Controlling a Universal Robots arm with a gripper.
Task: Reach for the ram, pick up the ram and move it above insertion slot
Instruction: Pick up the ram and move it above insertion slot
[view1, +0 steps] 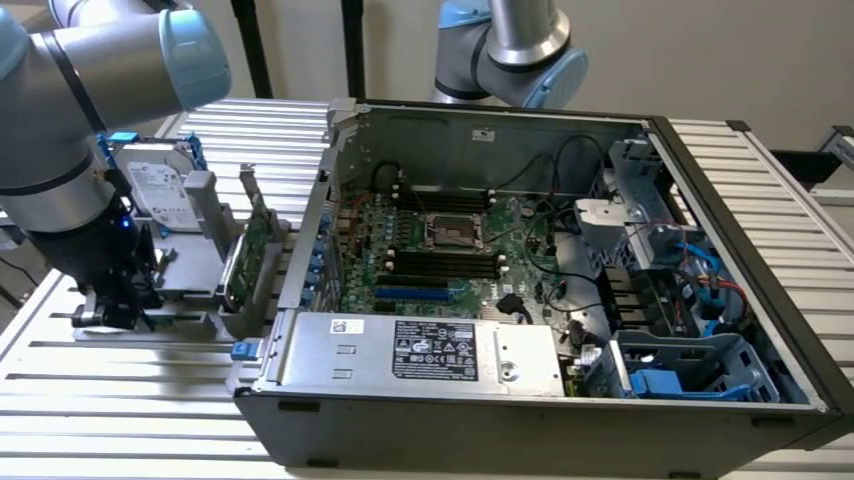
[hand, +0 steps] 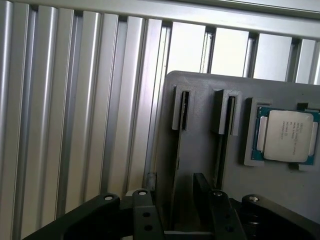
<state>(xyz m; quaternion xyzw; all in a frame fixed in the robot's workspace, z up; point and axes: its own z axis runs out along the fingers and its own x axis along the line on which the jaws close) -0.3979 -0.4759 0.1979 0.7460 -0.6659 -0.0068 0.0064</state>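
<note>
My gripper (view1: 114, 305) is lowered onto a grey holder (view1: 187, 260) on the table at the exterior view's left. In the wrist view the black fingers (hand: 145, 212) stand apart on either side of one of the two narrow slots in that holder (hand: 200, 150). The gripper (hand: 175, 210) is open. A thin dark edge in that slot looks like the ram (hand: 183, 110) seen edge-on, standing between the fingers and apart from them. The black insertion slots (view1: 441, 262) lie on the motherboard inside the open computer case (view1: 534, 400).
A silver hard drive (view1: 154, 195) and a broader green card (view1: 247, 255) stand in the holder beside my gripper. A processor chip (hand: 286, 135) lies in the holder's recess. A second arm (view1: 514, 50) stands behind the case. The table is ribbed aluminium (view1: 120, 400).
</note>
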